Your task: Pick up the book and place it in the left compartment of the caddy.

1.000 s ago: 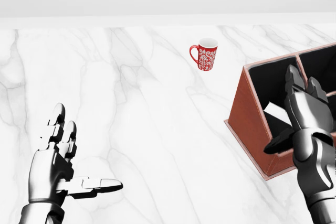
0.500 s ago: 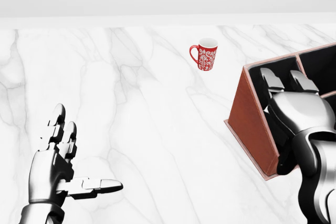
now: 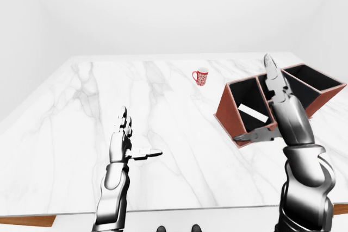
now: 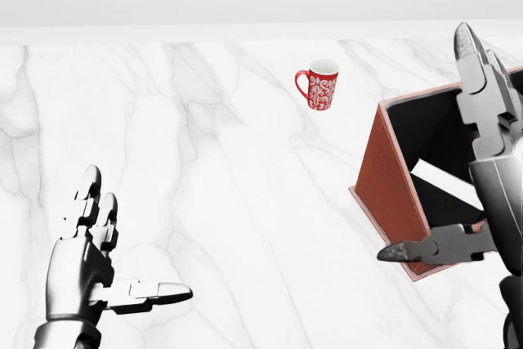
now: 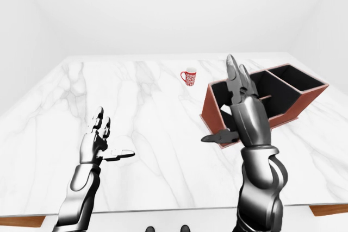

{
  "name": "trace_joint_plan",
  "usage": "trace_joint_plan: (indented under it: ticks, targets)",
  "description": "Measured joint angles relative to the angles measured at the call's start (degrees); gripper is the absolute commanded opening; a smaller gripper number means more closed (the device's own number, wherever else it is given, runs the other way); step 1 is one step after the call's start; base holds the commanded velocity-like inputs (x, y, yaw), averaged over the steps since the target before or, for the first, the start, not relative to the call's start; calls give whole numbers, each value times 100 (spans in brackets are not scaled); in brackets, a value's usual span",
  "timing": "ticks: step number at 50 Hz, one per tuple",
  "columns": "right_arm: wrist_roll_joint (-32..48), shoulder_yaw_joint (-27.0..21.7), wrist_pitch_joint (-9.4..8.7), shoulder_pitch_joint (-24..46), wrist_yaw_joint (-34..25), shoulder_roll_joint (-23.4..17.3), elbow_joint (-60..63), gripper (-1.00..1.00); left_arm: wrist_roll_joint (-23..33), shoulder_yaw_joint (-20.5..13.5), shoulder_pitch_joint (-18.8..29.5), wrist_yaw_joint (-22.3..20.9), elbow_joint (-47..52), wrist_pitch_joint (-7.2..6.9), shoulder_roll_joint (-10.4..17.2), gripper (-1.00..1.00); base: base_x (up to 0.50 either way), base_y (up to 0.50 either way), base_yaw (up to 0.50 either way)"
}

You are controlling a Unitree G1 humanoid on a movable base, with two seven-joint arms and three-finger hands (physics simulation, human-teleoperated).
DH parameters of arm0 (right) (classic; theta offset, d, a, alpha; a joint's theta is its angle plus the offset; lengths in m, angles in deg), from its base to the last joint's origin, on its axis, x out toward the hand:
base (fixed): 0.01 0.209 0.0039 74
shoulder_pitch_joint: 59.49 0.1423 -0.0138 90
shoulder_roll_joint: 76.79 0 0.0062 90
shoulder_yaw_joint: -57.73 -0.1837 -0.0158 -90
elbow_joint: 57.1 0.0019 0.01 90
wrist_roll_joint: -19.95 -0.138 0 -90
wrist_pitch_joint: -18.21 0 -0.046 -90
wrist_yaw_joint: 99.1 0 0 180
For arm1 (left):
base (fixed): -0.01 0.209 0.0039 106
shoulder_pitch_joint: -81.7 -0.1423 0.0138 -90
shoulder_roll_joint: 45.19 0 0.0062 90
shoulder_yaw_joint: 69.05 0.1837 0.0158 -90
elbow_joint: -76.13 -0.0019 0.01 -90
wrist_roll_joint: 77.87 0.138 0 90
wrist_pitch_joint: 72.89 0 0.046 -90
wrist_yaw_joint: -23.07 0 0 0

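The book, a flat white slab, lies tilted inside the left compartment of the red-brown caddy, whose inside is black. My right hand is raised above the caddy's near side. It is open, fingers straight up and thumb pointing left, and touches neither book nor caddy. My left hand hovers open over the marble at the lower left of the head view, holding nothing. The right hand hides part of the caddy's divider and right compartment.
A red mug with a white pattern stands upright on the white marble table, up and left of the caddy. The table's near edge runs along the bottom of the eye views. A plain white wall lies beyond.
My right hand, bent down into the caddy's left compartment over the book, has lifted up and straightened its fingers. The book stays in the compartment. The left hand has not moved.
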Motion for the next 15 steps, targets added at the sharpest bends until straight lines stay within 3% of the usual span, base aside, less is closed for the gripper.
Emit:
trace_joint_plan:
  ticks: [7,12,15]
  targets:
    - [-1355,-154,0,-507,614,213,244,100,45,2,-11,37,-27,28,-1,100,0,0,0]
    - [-2062,-164,0,-897,980,347,158,100,60,-4,-10,41,-284,285,-6,100,0,0,0]
    - [-2370,-138,0,-1113,1121,412,119,100,42,-11,-25,39,-365,370,-6,100,0,0,0]
